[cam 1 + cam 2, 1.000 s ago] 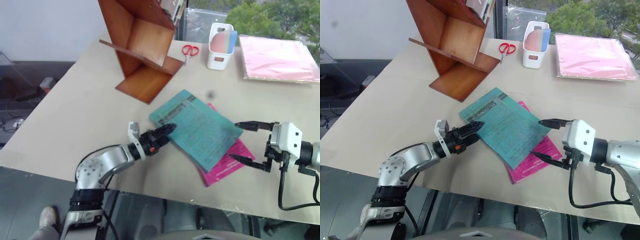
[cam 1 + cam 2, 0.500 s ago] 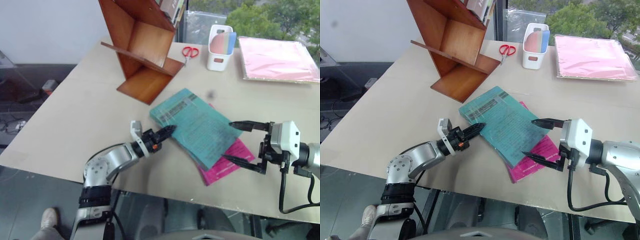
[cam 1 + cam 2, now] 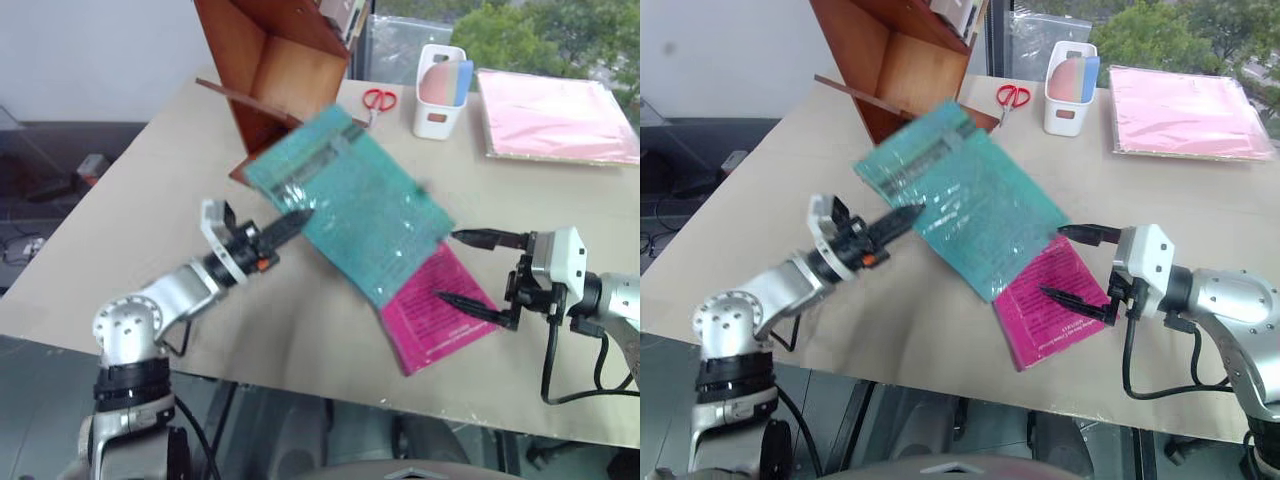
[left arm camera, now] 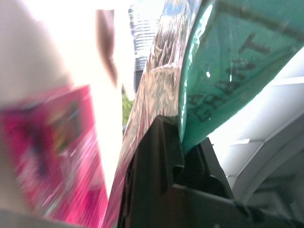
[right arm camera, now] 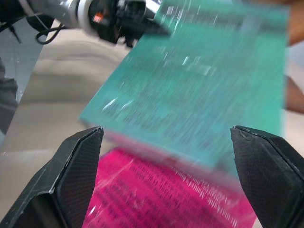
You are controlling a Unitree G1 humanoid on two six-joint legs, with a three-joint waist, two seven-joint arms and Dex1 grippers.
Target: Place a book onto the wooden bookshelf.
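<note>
Pinching one edge of the teal book (image 3: 355,210), the left gripper (image 3: 290,219) is holding it tilted and clear of the surface (image 3: 160,230), above the magenta book (image 3: 435,315) and just in front of the wooden bookshelf (image 3: 275,65). The right gripper (image 3: 478,270) is hanging spread wide beside the magenta book, gripping nothing. Pickup is done; shelving is not yet done.

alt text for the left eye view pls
The left gripper holds the teal book by an edge, lifted off the table in front of the wooden bookshelf. The right gripper is open over a pink book.
</note>
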